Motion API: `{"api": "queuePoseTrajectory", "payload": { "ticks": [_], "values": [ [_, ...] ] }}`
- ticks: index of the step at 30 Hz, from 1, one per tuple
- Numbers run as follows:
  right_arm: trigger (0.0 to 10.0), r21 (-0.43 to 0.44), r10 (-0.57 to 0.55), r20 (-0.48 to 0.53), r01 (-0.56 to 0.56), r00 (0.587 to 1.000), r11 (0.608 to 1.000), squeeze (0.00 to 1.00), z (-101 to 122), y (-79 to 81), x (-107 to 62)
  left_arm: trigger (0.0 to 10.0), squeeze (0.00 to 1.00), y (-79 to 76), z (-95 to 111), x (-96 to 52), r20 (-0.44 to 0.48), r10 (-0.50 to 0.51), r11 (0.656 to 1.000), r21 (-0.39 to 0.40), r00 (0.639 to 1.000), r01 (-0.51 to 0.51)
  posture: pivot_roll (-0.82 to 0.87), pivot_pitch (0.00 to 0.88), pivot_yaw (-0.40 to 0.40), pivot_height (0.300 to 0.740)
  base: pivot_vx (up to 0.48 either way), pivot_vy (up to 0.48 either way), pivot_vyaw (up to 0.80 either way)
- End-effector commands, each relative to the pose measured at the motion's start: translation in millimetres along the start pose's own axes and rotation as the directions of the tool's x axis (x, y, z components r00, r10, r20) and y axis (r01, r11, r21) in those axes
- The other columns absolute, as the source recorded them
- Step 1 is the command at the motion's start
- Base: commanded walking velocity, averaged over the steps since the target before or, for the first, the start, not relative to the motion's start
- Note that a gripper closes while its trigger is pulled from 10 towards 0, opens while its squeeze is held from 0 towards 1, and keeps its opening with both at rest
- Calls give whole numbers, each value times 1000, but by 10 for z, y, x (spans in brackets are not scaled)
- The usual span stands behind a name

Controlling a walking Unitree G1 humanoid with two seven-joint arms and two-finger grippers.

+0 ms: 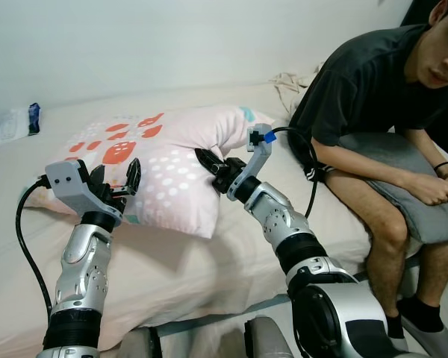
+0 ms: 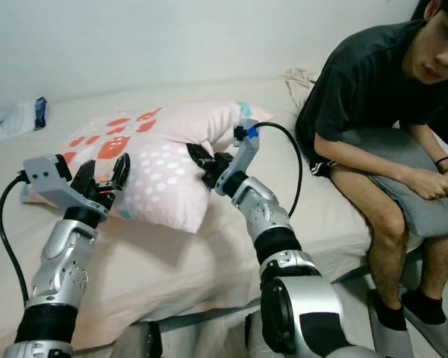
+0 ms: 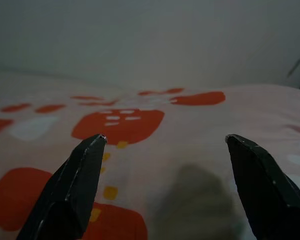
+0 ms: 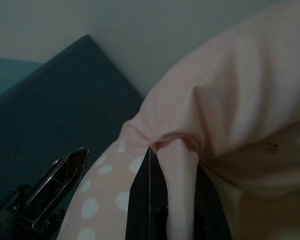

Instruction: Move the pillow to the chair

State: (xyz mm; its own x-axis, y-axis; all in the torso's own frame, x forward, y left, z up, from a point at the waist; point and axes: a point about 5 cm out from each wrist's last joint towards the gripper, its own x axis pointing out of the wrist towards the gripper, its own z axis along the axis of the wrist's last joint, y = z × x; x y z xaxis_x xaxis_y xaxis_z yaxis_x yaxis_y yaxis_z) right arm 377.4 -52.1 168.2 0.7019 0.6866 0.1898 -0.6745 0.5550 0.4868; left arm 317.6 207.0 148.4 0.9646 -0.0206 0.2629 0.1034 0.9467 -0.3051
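Observation:
A pink pillow (image 1: pixel 164 160) with red and white patches lies on the bed (image 1: pixel 172 268). My right gripper (image 1: pixel 210 165) is shut on a pinched fold of the pillow's fabric (image 4: pixel 177 155) at its right side. At the pillow's left side my left gripper (image 1: pixel 113 179) stands open, with its fingertips (image 3: pixel 92 150) just above the red-patterned cover (image 3: pixel 120 125). Both black fingers of the left gripper are spread wide apart with nothing between them.
A person (image 1: pixel 388 112) in a dark shirt and black shorts sits on the bed's right edge, close to my right arm. A white packet with a blue end (image 1: pixel 11 123) lies at the far left by the wall. A crumpled cloth (image 1: pixel 287 80) lies behind the person.

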Motion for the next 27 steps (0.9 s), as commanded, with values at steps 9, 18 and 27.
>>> {"api": "queuePoseTrajectory", "payload": {
  "ticks": [9,18,27],
  "values": [
    [10000,-17,42,45,-41,998,999,0,83,43,19,10000,0,-7,-80,-42,-29,-6,1000,6,1000,7,-22,85,-37,696,0,0,0],
    [10000,-18,34,48,-33,998,999,0,92,30,11,10000,0,-62,-166,-69,-73,-54,998,22,996,56,-24,84,-37,731,0,0,0],
    [10000,-22,37,40,-36,999,999,0,63,36,8,10000,0,-100,-232,-101,-102,-83,996,23,991,86,-22,82,-38,740,0,0,0]
  ]
}}
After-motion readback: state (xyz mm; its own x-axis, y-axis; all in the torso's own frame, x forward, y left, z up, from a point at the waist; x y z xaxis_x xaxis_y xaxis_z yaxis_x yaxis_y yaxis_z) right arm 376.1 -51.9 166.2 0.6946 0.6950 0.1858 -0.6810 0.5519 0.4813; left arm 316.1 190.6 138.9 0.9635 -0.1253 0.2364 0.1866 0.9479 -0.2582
